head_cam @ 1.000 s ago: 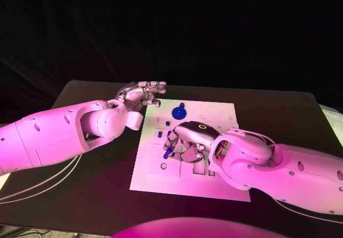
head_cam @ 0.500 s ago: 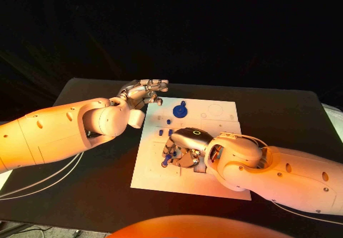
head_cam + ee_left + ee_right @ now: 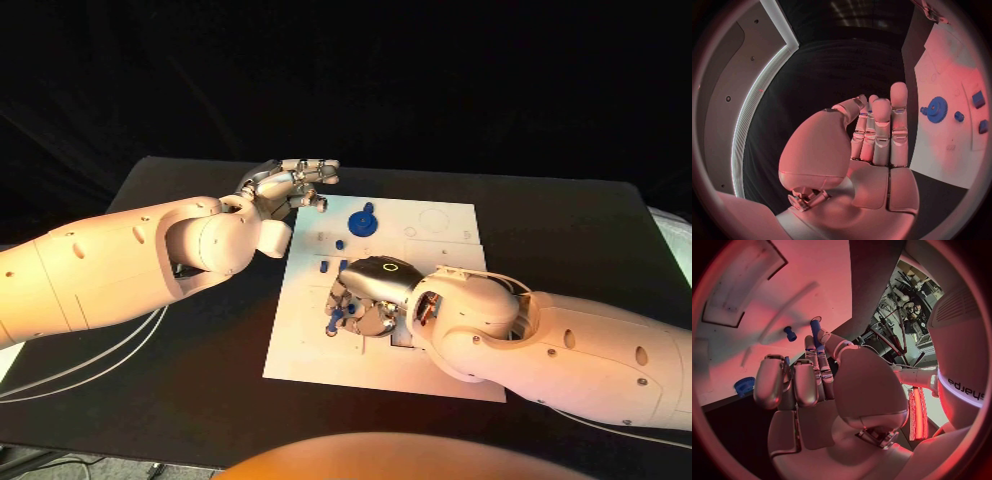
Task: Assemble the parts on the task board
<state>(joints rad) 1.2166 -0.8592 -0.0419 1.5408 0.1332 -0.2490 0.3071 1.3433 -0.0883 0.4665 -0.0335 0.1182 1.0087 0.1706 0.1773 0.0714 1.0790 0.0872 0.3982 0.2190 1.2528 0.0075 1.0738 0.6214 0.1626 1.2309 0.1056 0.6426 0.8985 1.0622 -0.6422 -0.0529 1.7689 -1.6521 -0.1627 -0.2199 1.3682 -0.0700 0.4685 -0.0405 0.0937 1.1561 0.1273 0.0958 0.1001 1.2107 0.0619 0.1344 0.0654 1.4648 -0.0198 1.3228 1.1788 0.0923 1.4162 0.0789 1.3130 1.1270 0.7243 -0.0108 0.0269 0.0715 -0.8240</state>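
The white task board (image 3: 329,362) lies in the middle of the black table. My right hand (image 3: 372,292) hovers over its left-middle part and pinches a slim blue peg (image 3: 335,318) at its fingertips; the right wrist view shows this peg (image 3: 816,329) between thumb and finger of the right hand (image 3: 817,390), close over the board (image 3: 767,300). A blue gear (image 3: 364,222) stands near the board's far edge. My left hand (image 3: 293,182) floats beyond the board's far left corner, its fingers (image 3: 879,130) straight and holding nothing.
Small blue pieces (image 3: 320,268) sit on the board beside my right hand, and one short piece (image 3: 790,333) lies just past the peg. The left wrist view shows the gear (image 3: 934,109) and small pieces (image 3: 978,99) on the board (image 3: 948,150). Black table surrounds it.
My right hand has slid a little toward the board's left and near side, bringing the peg lower. The left hand has hardly moved.
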